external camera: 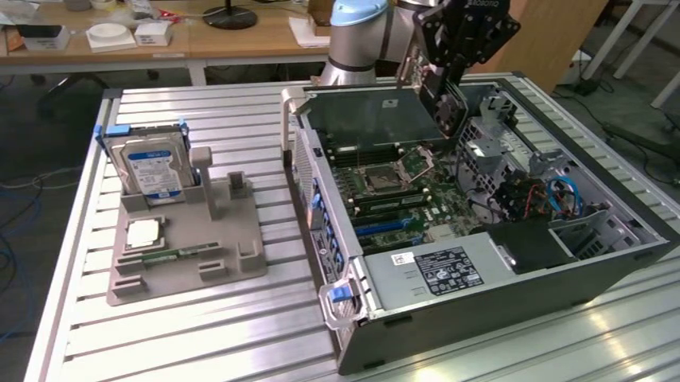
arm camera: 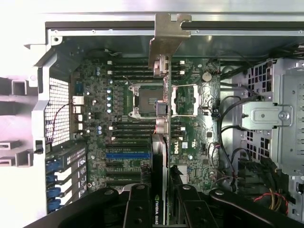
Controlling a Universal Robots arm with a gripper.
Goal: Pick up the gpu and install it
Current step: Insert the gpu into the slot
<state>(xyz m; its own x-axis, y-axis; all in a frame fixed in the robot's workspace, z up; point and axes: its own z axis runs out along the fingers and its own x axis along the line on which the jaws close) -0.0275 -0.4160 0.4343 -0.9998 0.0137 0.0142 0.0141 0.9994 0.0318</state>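
Observation:
My gripper [external camera: 444, 99] is shut on the gpu [external camera: 367, 119], a thin dark card that hangs above the open computer case [external camera: 478, 278], over its far end. The card's grey metal end bracket [external camera: 287, 119] points to the exterior view's left. In the wrist view I look along the edge of the gpu [arm camera: 162, 142], held between the black fingers [arm camera: 137, 209] of the gripper [arm camera: 161, 211], with its bracket [arm camera: 166, 35] farthest from the camera. Below it lies the motherboard [arm camera: 95, 95] with a blue expansion slot [arm camera: 128, 155] and the CPU socket [arm camera: 140, 99].
A grey fixture tray [external camera: 228, 263] on the slatted aluminium table holds a blue-labelled hard drive [external camera: 154, 167], a CPU [external camera: 143, 232] and a green memory stick [external camera: 175, 256]. Inside the case are a drive cage [arm camera: 285, 118] and loose cables [external camera: 558, 195]. A wooden desk [external camera: 244, 44] stands behind.

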